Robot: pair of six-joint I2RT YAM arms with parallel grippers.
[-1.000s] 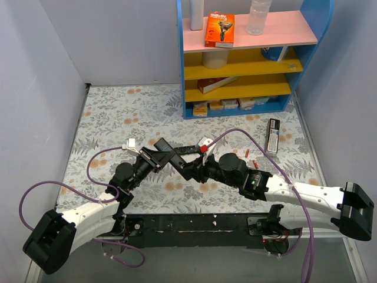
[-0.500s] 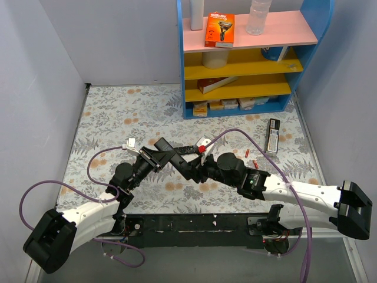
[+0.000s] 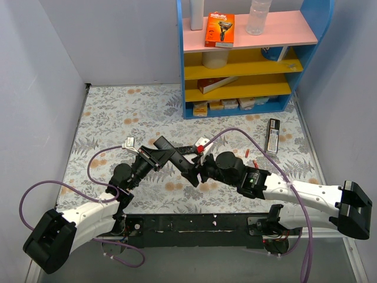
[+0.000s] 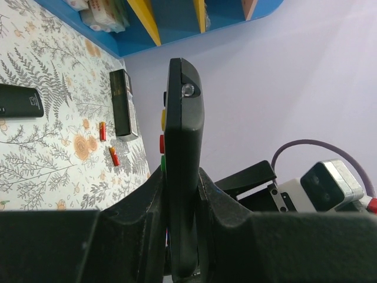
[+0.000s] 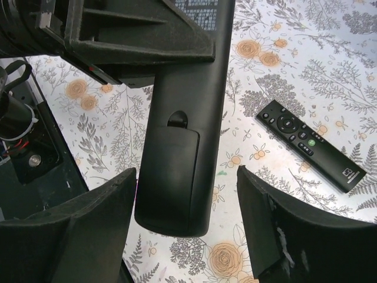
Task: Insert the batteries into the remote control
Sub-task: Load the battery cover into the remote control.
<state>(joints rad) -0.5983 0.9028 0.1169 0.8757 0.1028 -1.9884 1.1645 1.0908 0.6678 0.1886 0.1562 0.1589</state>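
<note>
Opening over the last second, the right gripper (image 5: 184, 233) now has its jaws apart, straddling the remote control (image 5: 177, 147) without gripping. Your left gripper (image 4: 180, 227) clamps it aloft. The cover (image 5: 168, 171) stays fitted; batteries (image 4: 102, 131) lie on the table (image 4: 47, 171).

**Both arms are reached inward, and the grippers are brought together between them.**

The left arm (image 3: 88, 215) is stretched from its base at the near left, up and to the right. The left gripper (image 3: 154, 154) is clamped tight on the remote control (image 4: 182, 147), which is pinched edge-on between both fingers (image 4: 150, 218). The right arm (image 3: 306, 194) is extended from the near right toward the left, and the right gripper (image 3: 193, 172) is pointed at the left one. Its jaws are spread wide and set to either side of the held remote's end, with a gap seen at each finger.
</note>
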